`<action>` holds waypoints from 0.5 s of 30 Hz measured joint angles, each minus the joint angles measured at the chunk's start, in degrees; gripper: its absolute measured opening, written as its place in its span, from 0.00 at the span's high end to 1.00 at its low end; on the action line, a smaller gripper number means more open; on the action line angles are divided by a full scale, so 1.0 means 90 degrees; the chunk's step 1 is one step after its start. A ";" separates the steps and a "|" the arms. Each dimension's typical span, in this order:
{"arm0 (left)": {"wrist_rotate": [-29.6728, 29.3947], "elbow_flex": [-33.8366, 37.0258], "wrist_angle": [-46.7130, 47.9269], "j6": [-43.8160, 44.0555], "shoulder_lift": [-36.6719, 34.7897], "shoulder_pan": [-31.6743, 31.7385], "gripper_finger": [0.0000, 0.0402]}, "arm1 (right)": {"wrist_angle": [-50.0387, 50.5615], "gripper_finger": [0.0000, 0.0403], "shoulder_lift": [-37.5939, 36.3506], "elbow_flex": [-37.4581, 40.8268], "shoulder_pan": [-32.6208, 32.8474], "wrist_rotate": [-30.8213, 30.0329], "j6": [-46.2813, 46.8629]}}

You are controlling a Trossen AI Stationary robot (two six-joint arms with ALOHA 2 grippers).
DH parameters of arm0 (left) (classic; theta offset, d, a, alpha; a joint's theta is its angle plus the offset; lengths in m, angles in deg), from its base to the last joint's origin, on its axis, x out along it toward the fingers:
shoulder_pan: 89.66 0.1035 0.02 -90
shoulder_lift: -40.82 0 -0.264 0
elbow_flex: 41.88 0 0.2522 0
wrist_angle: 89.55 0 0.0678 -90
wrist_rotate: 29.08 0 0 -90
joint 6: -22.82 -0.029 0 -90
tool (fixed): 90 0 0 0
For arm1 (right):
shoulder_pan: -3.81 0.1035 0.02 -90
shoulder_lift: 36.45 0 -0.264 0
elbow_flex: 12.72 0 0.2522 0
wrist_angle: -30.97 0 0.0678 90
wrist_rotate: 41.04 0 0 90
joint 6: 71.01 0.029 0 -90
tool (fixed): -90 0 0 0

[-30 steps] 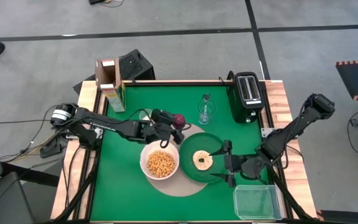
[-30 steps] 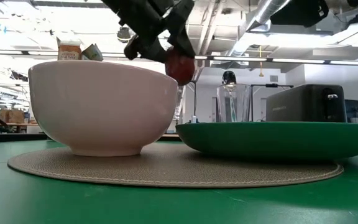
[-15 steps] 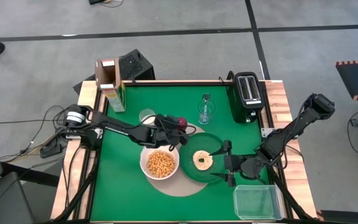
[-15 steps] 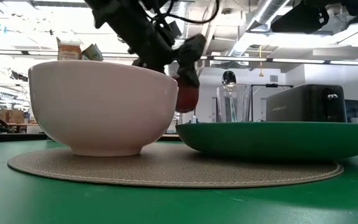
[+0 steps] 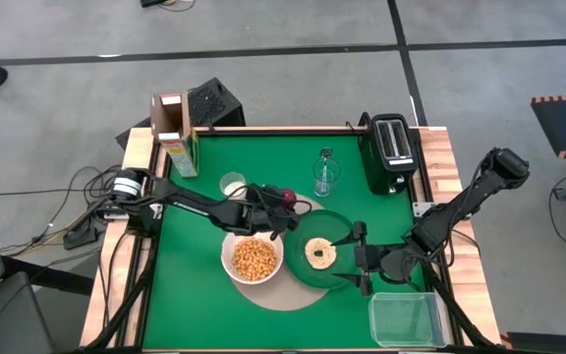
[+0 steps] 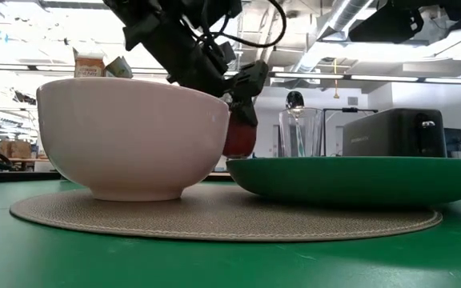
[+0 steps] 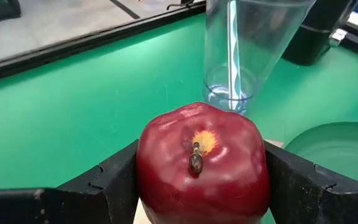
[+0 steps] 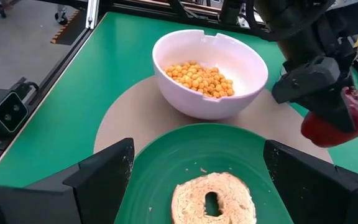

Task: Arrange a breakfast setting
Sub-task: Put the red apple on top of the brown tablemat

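My left gripper (image 5: pixel 281 205) holds the red apple (image 5: pixel 286 197), low behind the white bowl (image 5: pixel 254 257) of cereal, between it and the clear glass (image 5: pixel 326 175). The bowl and the dark-green plate (image 5: pixel 303 270) stand on the round tan mat (image 5: pixel 281 293). The toasted bread (image 5: pixel 320 253) lies on the plate. The silver spoon (image 6: pixel 294 101) stands in the glass. The small white cup (image 5: pixel 232 184) stands beyond the bowl. My right gripper (image 5: pixel 361 258) is open at the plate's right rim, holding nothing. My left gripper pinches the apple's two sides (image 7: pixel 146 174) between its two fingers (image 7: pixel 114 183), the stem end (image 7: pixel 196 160) facing the wrist camera. The fingers slant down from the table's left. The apple (image 6: pixel 240 138) hangs low by the mat's far edge; whether it touches down is hidden by the bowl and plate.
A black toaster (image 5: pixel 389 152) stands at the far right, a cereal carton (image 5: pixel 175 133) at the far left corner, and a clear plastic tub (image 5: pixel 406 318) at the near right corner. Open green table lies left of the mat.
My left gripper has gone down and a little toward the near right with the apple, from above the bowl's rim level to low behind the bowl. It still holds the apple. The right arm has kept still.
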 joint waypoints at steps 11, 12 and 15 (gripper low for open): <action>0.0040 0.0007 0.0030 0.0312 0.0377 0.0002 0.36 | -0.0086 0.04 0.0002 0.0007 0.0000 0.0005 -0.0003; 0.0010 0.0007 0.0022 0.0312 0.0377 0.0002 0.36 | -0.0087 0.04 0.0000 0.0007 0.0000 0.0005 -0.0002; -0.0064 0.0005 0.0085 0.0315 0.0377 0.0004 0.36 | -0.0094 0.04 0.0000 0.0007 0.0000 0.0007 -0.0024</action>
